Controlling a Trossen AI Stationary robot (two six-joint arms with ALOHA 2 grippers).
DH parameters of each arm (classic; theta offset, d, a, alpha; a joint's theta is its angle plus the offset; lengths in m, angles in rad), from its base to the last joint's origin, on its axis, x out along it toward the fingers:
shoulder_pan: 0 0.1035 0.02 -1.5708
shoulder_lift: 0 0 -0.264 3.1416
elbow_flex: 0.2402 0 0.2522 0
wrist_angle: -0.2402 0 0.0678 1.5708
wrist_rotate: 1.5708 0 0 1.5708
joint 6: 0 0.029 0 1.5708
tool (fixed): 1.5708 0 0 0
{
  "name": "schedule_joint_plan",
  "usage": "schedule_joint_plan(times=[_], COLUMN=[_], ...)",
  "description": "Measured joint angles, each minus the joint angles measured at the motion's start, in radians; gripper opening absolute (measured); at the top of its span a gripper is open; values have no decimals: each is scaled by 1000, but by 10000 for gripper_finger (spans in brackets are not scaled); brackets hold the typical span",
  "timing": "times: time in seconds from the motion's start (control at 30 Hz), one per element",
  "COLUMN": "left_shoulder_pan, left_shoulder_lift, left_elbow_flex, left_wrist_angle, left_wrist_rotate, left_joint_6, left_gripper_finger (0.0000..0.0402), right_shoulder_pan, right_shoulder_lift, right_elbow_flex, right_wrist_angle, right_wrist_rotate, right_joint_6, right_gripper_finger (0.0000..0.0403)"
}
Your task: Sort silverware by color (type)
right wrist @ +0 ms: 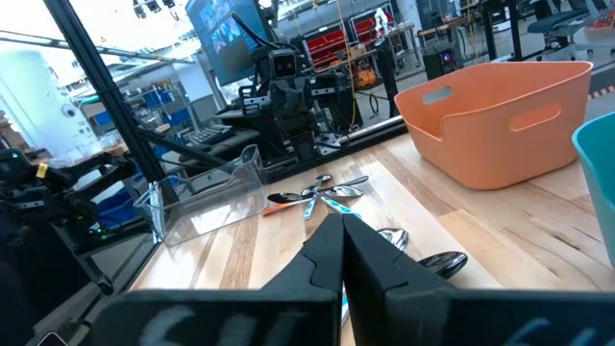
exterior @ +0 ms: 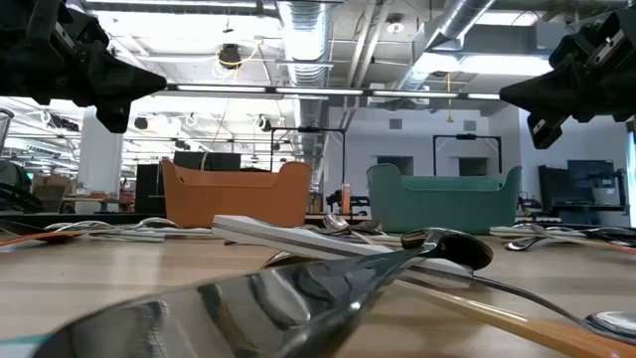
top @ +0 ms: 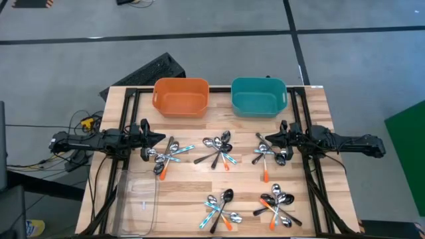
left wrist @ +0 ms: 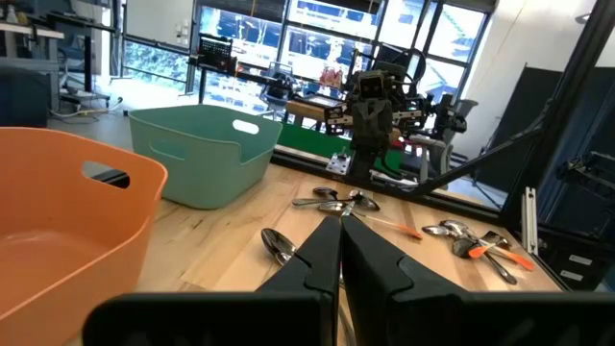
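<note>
Bright, even overhead light; in my low view the nearest spoon (exterior: 298, 298) blurs, ceiling lamps (exterior: 308, 20) glare.

In the low view a blurred spoon (exterior: 268, 298) filled the foreground; both arms were cut off by the top edge, and the spoon ran past the frame bottom.

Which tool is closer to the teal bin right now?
Right. The right tool sits just below the teal bin, near its right corner; the left tool is far across, beneath the orange bin.
</note>
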Motion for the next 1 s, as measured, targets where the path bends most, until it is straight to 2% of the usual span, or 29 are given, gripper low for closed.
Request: schedule_joint_plan(times=[0.03,0.13,0.23,0.3,0.4,0.83,0.93,1.0], left_shoulder_pan=[-1,1,0,1,1,1,1,1], left_shoulder_lift=[0,0,0,0,0,0,0,0], left_elbow_flex=[0,0,0,0,0,0,0,0], left_wrist_angle=[7,19,15,11,7,7,8,8], left_wrist_rotate=[-51,-322,-490,-560,-599,-599,-599,-600], left_joint_6=[-29,-121,-127,-100,-65,-69,-67,-80], left_gripper_finger=[0,0,0,0,0,0,0,0], right_shoulder_pan=[0,0,0,0,0,0,0,-7], right_shoulder_lift=[0,0,0,0,0,0,0,-1], right_elbow_flex=[0,0,0,0,0,0,0,3], right_wrist_angle=[0,0,0,0,0,5,59,71], right_wrist_rotate=[0,0,0,0,0,0,7,53], right_joint_6=[0,0,0,0,0,5,208,336], right_gripper_finger=[25,25,25,25,25,25,25,25])
